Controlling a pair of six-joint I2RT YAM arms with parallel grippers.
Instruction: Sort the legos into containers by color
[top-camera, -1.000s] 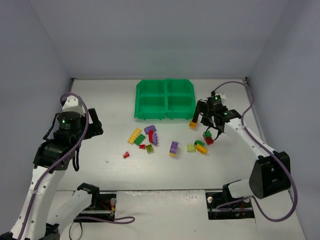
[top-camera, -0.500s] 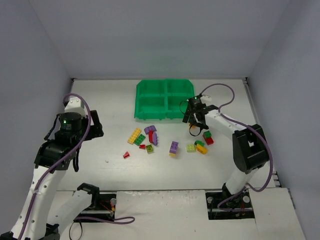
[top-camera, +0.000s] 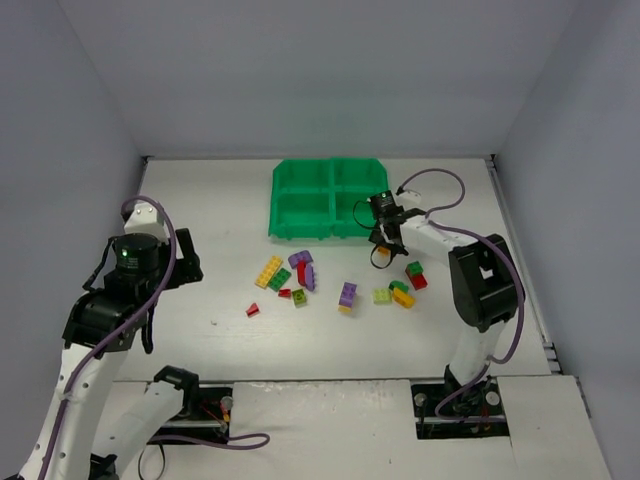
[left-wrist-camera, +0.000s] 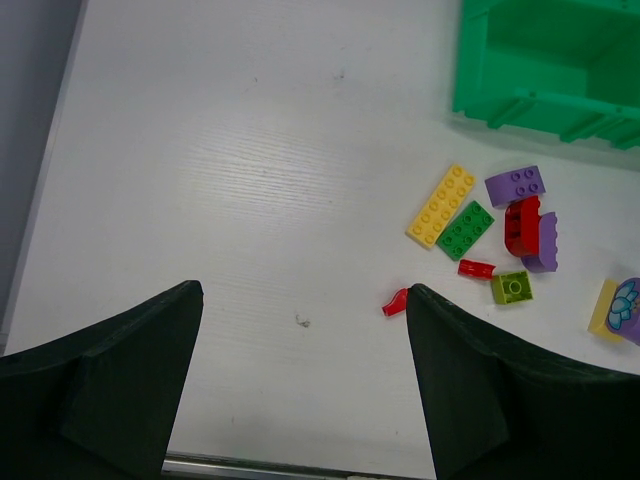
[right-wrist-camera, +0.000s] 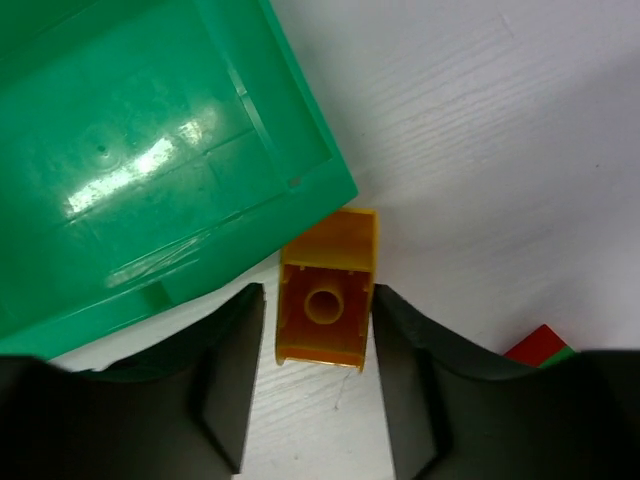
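An orange lego (right-wrist-camera: 325, 300) lies on its side, hollow underside facing the camera, against the front corner of the green tray (right-wrist-camera: 150, 150). My right gripper (right-wrist-camera: 318, 300) straddles it. The right finger touches the brick and a sliver of table shows by the left finger. From above, the right gripper (top-camera: 382, 252) is just in front of the tray's (top-camera: 275, 200) right front compartment. Loose legos lie mid-table: a yellow plate (top-camera: 268, 271), a purple brick (top-camera: 300, 259), a red one (top-camera: 301, 272) and a lime one (top-camera: 382, 296). My left gripper (left-wrist-camera: 302, 300) hangs open above bare table.
A red and green brick pair (top-camera: 416, 276) sits just right of the right gripper, also seen in the right wrist view (right-wrist-camera: 545, 345). A small red piece (left-wrist-camera: 396, 301) lies by my left gripper's right finger. Grey walls enclose the table on three sides.
My right gripper has swung left to the tray's front edge and narrowed from wide open around the orange lego. The left arm shifted slightly.
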